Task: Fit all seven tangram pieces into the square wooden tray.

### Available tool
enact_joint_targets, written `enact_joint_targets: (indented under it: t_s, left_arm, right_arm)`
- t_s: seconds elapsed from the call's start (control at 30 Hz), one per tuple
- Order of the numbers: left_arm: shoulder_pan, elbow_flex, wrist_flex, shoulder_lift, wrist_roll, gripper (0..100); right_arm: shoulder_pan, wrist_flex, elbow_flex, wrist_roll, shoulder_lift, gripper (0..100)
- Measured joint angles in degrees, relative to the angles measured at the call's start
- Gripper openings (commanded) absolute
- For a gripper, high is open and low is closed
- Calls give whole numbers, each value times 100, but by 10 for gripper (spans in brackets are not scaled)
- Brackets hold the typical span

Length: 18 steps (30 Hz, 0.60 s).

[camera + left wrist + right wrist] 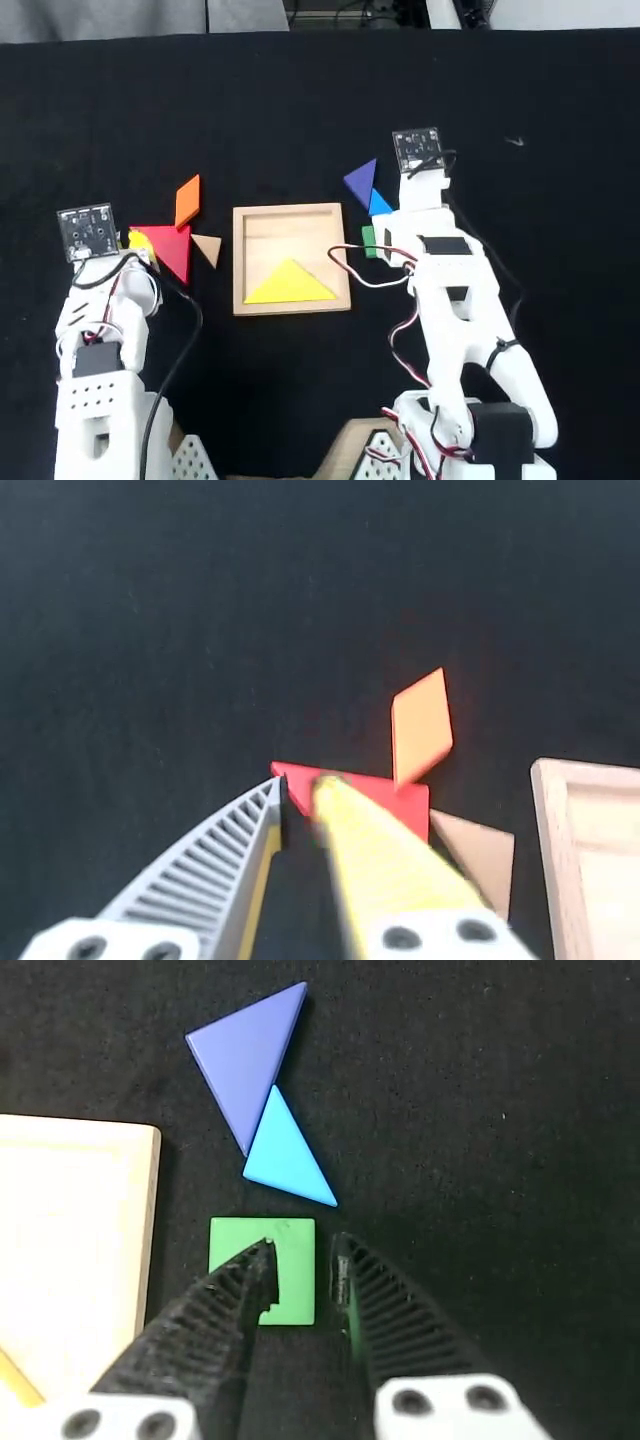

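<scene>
The square wooden tray lies mid-table with a yellow triangle inside, against its near wall. To its left lie a red triangle, an orange parallelogram and a tan triangle. My left gripper hovers over a corner of the red triangle, open by a narrow gap. To the tray's right are a purple triangle, a light blue triangle and a green square. My right gripper is open. One tip is over the green square, the other at its outer edge.
Black cloth covers the table. The orange parallelogram and tan triangle lie close to the red piece, with the tray wall just beyond. Wide free cloth lies behind the pieces and at the far right.
</scene>
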Motion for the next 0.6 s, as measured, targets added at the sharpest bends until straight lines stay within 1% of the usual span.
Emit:
enact_joint_targets:
  t_s: [0.17, 0.23, 0.33, 0.4, 0.5, 0.6]
  left_arm:
    - [0, 9, 0, -132, 0, 223]
    - [0, 9, 0, -132, 0, 243]
    - [0, 9, 0, -132, 0, 243]
    - [0, 9, 35, -62, 0, 242]
    - [0, -62, 132, 360, 0, 242]
    - [0, -457, 316, 1134, 0, 242]
  right_arm:
    - [0, 0, 0, 0, 0, 109]
    - [0, 0, 0, 0, 0, 147]
    - [0, 0, 0, 0, 0, 236]
    - [0, 0, 0, 0, 0, 270]
    - [0, 0, 35, 0, 0, 259]
    - [0, 0, 97, 0, 9, 219]
